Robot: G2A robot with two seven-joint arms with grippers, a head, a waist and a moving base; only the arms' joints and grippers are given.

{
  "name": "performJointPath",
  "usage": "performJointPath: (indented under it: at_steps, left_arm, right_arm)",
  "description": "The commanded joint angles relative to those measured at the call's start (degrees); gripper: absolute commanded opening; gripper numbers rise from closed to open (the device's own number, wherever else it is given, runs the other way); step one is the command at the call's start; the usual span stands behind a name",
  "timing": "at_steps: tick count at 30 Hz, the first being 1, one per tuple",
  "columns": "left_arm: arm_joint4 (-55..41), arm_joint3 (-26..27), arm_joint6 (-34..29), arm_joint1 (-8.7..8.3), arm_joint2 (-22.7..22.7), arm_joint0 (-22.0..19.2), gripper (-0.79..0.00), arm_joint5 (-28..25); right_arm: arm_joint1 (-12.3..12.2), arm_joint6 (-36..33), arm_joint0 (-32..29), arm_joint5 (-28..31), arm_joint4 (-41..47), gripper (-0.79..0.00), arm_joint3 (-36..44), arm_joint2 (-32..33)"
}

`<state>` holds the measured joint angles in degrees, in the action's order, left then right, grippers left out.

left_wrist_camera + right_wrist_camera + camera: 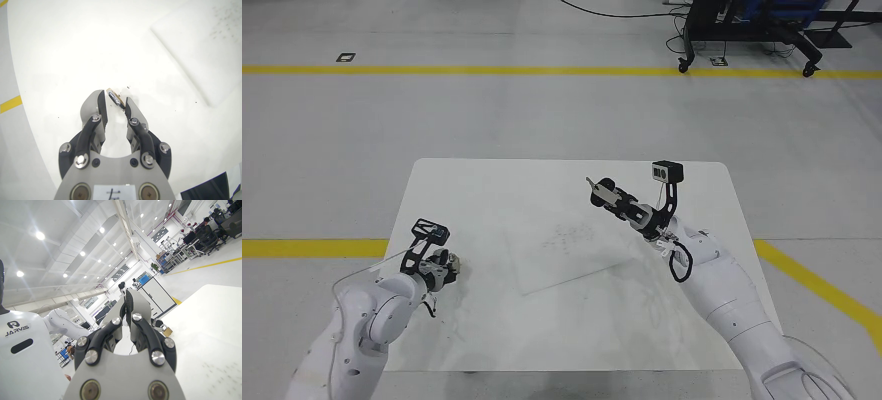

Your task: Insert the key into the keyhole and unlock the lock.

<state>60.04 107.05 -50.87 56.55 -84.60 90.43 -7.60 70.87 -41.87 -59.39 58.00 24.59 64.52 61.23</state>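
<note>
My left gripper (114,100) is closing on a small brass padlock (113,95), edge-on between its fingertips just above the white table (75,56). From the right wrist view the same padlock (167,331) shows its brass body and silver shackle far off. In the top view the left gripper (445,266) sits near the table's left edge. My right gripper (598,190) is raised over the table's far right part, shut on the key (589,182), whose thin tip sticks out. A dark bit of the key (122,286) shows past the pressed-together fingers (130,306).
A thin white mat (572,245) lies flat in the middle of the table (492,190), between the two arms. The mat's edge (179,62) runs close beside the left gripper. Yellow floor lines and a black cart (762,30) lie beyond the table.
</note>
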Motion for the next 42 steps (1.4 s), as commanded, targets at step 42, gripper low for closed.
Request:
performJointPath:
  at_steps: [42]
  left_arm:
    - [-21.9,-1.9,21.8,1.23,-2.7,-3.3,-0.785,-10.5]
  right_arm:
    - [0.0,0.0,0.0,0.0,0.0,-0.785,0.0,0.0]
